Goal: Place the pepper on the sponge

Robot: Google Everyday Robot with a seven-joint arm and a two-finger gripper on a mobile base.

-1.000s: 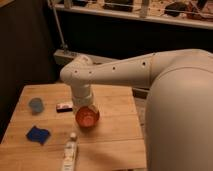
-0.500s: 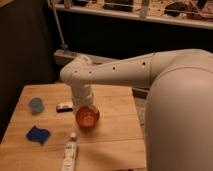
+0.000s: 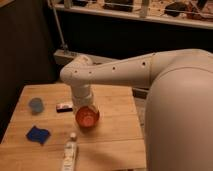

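Observation:
The sponge, a flat dark-blue pad with wavy edges, lies near the front left of the wooden table. No pepper shows in this view. My white arm reaches in from the right and bends down at the wrist. The gripper hangs straight down over a round orange bowl at the table's middle, to the right of the sponge and a little farther back. The wrist and the bowl's rim cover the gripper's tip.
A pale blue cup stands at the back left. A small dark packet lies between the cup and the bowl. A white bottle lies at the front edge. My bulky white body fills the right side.

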